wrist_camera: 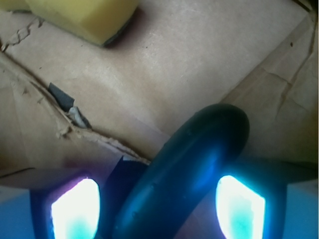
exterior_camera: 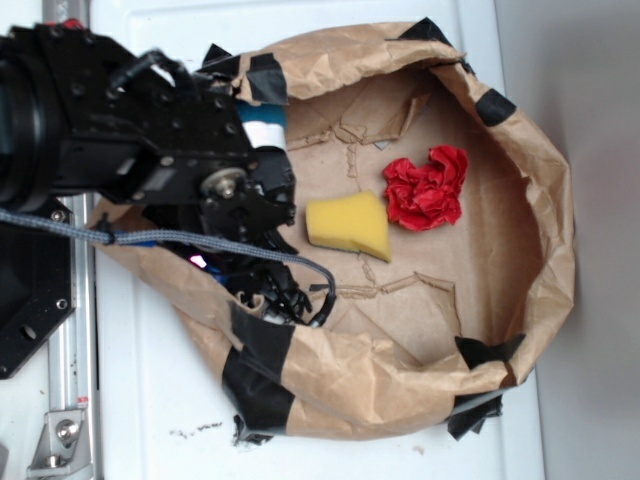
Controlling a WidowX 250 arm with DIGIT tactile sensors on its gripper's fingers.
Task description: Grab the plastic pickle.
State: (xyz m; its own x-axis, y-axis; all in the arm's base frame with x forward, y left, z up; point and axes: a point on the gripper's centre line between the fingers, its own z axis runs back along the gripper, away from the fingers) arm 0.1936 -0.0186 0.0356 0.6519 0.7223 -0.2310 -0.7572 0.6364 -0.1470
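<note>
A brown paper bag (exterior_camera: 520, 180), rolled down into a shallow nest and patched with black tape (exterior_camera: 255, 375), is seen lying on a white counter (exterior_camera: 140, 400). Inside it a yellow sponge (exterior_camera: 347, 225) is set near the middle, with a crumpled red paper ball (exterior_camera: 428, 188) just beside it, the two touching. The black arm (exterior_camera: 130, 130) is lowered over the bag's left part, and the claw itself is hidden beneath it in the exterior view. In the wrist view the pickle (wrist_camera: 187, 179) — dark green, glossy, slightly curved — is shown lying on the paper floor between the two glowing fingers (wrist_camera: 76, 209) of the claw (wrist_camera: 157, 209). The claw is spread, one finger on each side of the pickle; whether either finger touches it cannot be told. The sponge's corner is seen at the top of that view, well apart from the pickle.
</note>
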